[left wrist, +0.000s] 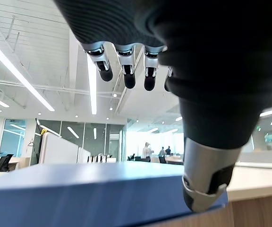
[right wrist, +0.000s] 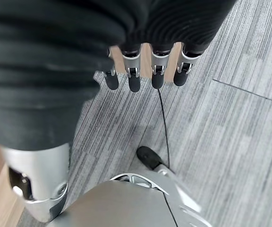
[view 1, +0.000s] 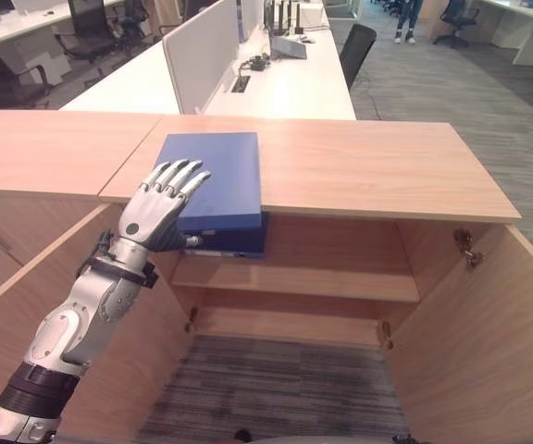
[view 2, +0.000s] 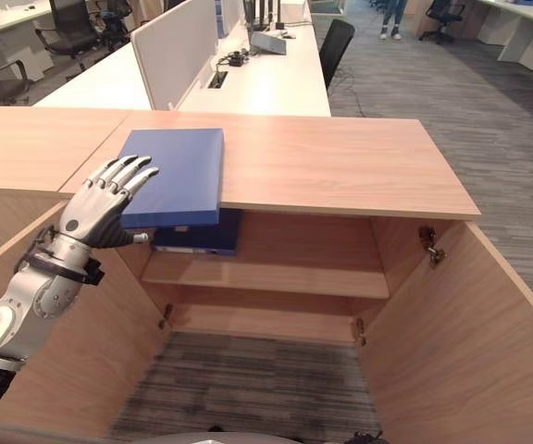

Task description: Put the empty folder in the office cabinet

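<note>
A blue folder (view 1: 216, 176) lies flat on the wooden cabinet top (view 1: 368, 166), its near end jutting past the front edge. My left hand (view 1: 155, 208) hovers open over the folder's near left corner, fingers (left wrist: 126, 71) straight and spread above the blue cover (left wrist: 79, 194), thumb down by its front edge. Under the overhang, a second blue folder (view 1: 239, 242) rests on the cabinet's upper shelf (view 1: 294, 277). My right hand (right wrist: 145, 71) hangs open over the carpet, holding nothing.
Both cabinet doors stand wide open, the right door (view 1: 489, 342) and the left door (view 1: 128, 351) flanking the opening. Behind the cabinet are white desks with a partition (view 1: 202, 46) and black office chairs (view 1: 354, 46). A person (view 1: 407, 18) stands far back.
</note>
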